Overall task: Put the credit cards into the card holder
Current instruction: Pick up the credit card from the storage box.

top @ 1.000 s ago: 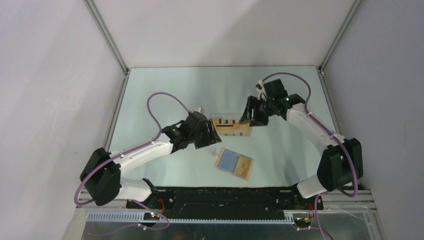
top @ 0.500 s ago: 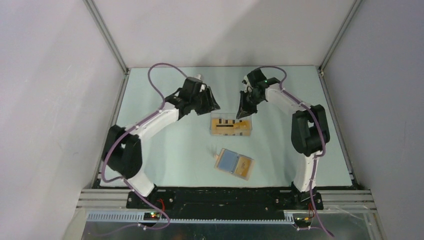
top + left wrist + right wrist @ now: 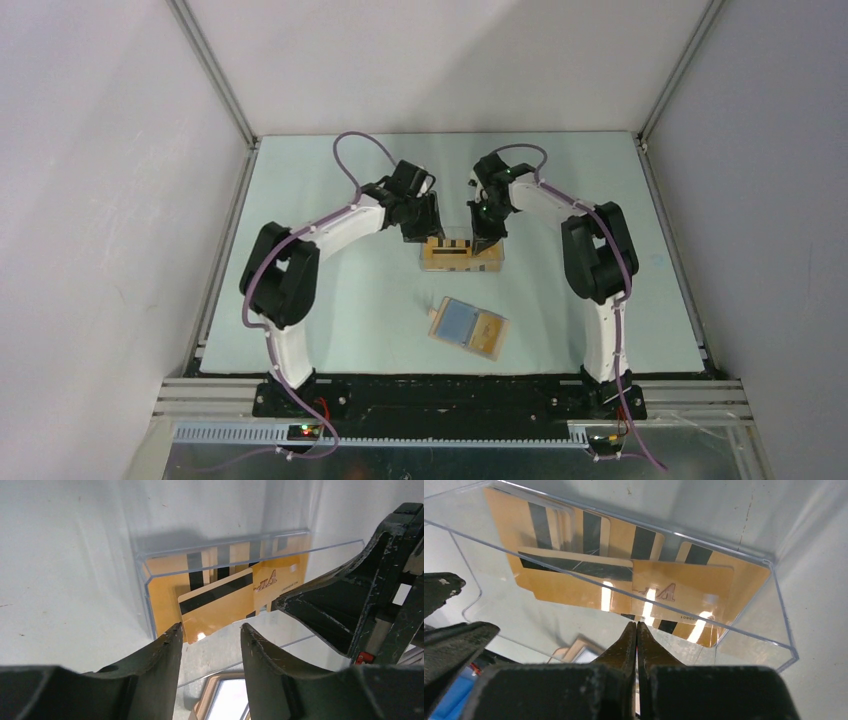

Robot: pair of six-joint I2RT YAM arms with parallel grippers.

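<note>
Several orange-yellow credit cards with dark stripes lie overlapping in a clear plastic tray at mid-table. The left wrist view shows the cards just ahead of my left gripper, which is open with nothing between its fingers. In the right wrist view the cards lie beyond my right gripper, which is shut and empty at the tray's wall. From above, the left gripper and right gripper hang over the tray's far edge. The card holder, tan with a light blue panel, lies open nearer the bases.
Metal rails and white walls bound the pale green table. The two grippers stand close together over the tray; the right gripper's dark finger fills the right of the left wrist view. The card holder's corner shows through the tray.
Both arms swung round behind the tray and came down at its far edge. The right gripper went from open to shut. The left gripper's fingers narrowed a little.
</note>
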